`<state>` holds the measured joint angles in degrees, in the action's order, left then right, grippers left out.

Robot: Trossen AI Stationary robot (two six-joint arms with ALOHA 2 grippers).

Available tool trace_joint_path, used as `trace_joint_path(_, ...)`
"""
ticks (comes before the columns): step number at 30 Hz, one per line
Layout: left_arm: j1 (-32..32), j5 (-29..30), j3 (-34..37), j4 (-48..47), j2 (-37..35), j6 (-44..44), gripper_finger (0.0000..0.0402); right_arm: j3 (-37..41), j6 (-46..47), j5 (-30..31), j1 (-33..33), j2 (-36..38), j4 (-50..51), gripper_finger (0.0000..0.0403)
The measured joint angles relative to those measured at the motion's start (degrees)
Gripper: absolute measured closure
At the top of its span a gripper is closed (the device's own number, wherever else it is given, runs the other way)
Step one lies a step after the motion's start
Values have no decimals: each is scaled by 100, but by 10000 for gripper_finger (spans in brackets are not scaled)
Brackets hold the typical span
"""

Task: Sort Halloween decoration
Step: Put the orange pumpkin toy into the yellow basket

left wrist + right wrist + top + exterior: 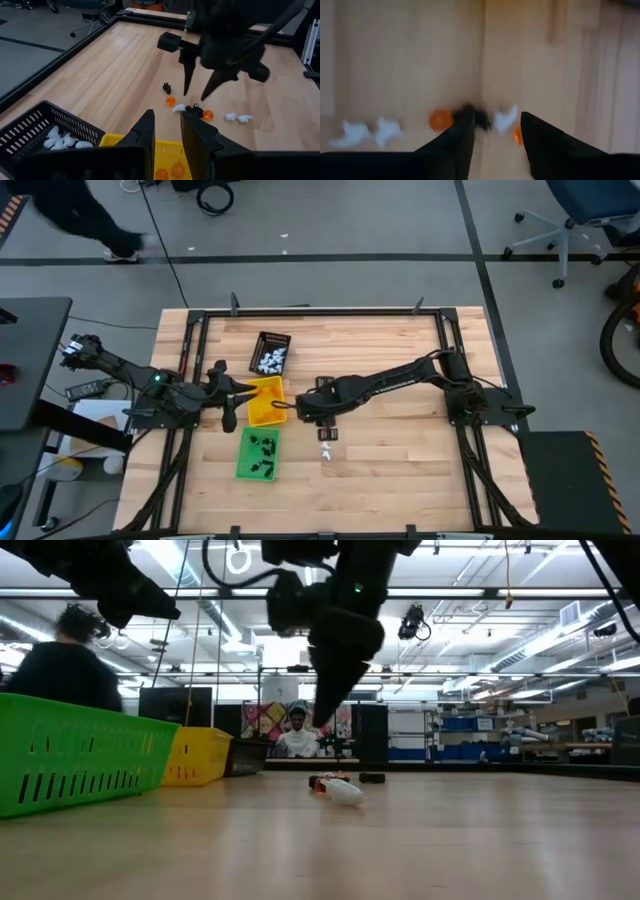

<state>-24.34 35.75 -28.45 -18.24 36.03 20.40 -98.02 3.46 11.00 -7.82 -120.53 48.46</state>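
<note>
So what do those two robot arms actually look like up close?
Both arms are dark, almost black, built of jointed segments with cables running along them. Each ends in a two-finger gripper: the right gripper has long fingers tapering to points, and the left gripper shows two thick dark fingers with angled tips. A small green light glows on the left arm.

A grey floor (330, 230) crossed by dark tape lines lay beyond the bench's far edge. A blue office chair (585, 205) stood past its far right corner. Long ceiling lights (520, 640) lit the hall, where shelving (470, 735) lined the back wall.
</note>
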Motion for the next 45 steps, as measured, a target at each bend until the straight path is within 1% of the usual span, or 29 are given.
trace_joint_path(3, 0, 0, 0, 8, 0, 4, 333, -9, 40, -43, 115, 11, 437, 238)
trace_joint_path(6, 0, 0, 0, 7, 0, 4, 333, -7, -132, -469, 184, 9, 540, 238)
trace_joint_path(7, 0, 0, 0, 4, 0, 4, 333, -7, -216, -508, 174, 11, 541, 238)
trace_joint_path(11, 0, 0, 0, 4, 0, 4, 333, -7, -452, -502, 3, 11, 587, 238)
trace_joint_path(14, 0, 0, 0, 14, 0, 4, 333, -7, -389, -197, -10, 9, 643, 237)
trace_joint_path(16, 0, 0, 0, 49, 2, 7, 333, -7, -409, -150, 90, 9, 613, 237)
trace_joint_path(21, 0, -2, 0, 48, 0, 87, 333, -6, -834, -138, 263, -127, 548, 236)
trace_joint_path(29, 0, -2, 2, 36, 2, 87, 333, 10, -1172, -283, 532, -325, 331, 219)
trace_joint_path(35, 0, -2, 7, -12, 2, 90, 333, 183, -1251, -428, 714, -322, 359, 213)
trace_joint_path(39, 0, -4, 7, -29, 2, 103, 333, 517, -1355, -509, 726, -323, 81, 209)
trace_joint_path(45, 0, -4, 7, -34, 2, 151, 333, 790, -1370, -529, 766, -299, -372, 206)
